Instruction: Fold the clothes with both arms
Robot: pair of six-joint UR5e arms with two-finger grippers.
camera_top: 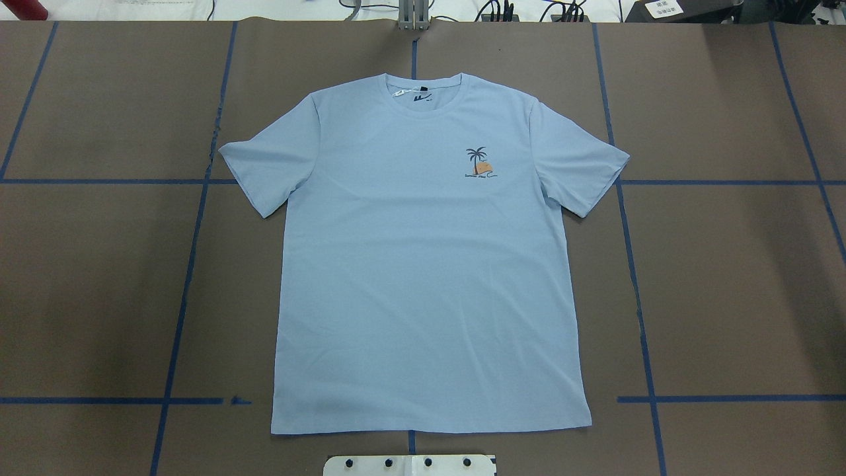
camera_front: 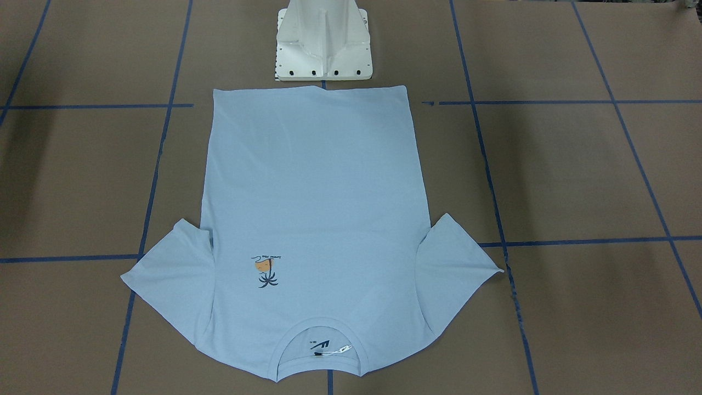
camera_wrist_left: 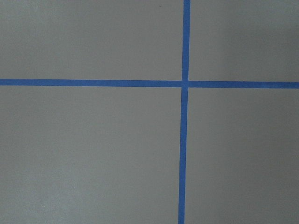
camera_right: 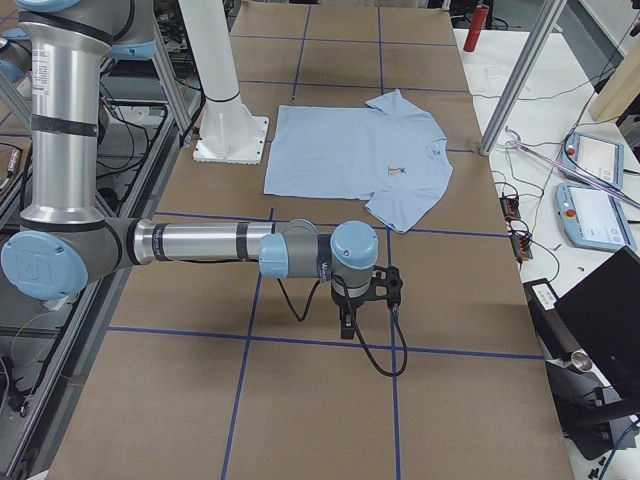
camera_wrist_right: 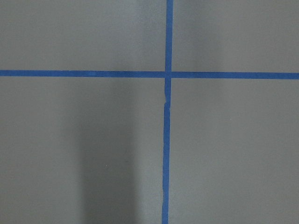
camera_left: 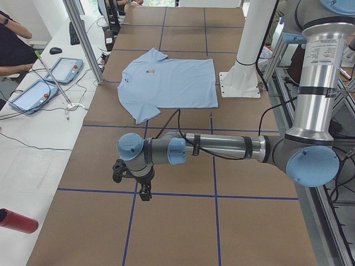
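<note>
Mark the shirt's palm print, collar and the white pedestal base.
palm print (camera_top: 476, 162): overhead view, palm trunk.
collar (camera_top: 427, 111): overhead view, front ribbing.
pedestal base (camera_front: 323, 67): front-facing view, front plate edge.

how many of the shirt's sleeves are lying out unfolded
2. The first sleeve lies flat toward the overhead view's left, the second sleeve toward its right, both spread from the T-shirt. Neither is folded in.

Brown table (camera_top: 727, 297) with blue tape grid (camera_top: 99, 181); tablet (camera_left: 64, 70) and red cylinder (camera_left: 16, 220) on white bench (camera_left: 33, 160).
</note>
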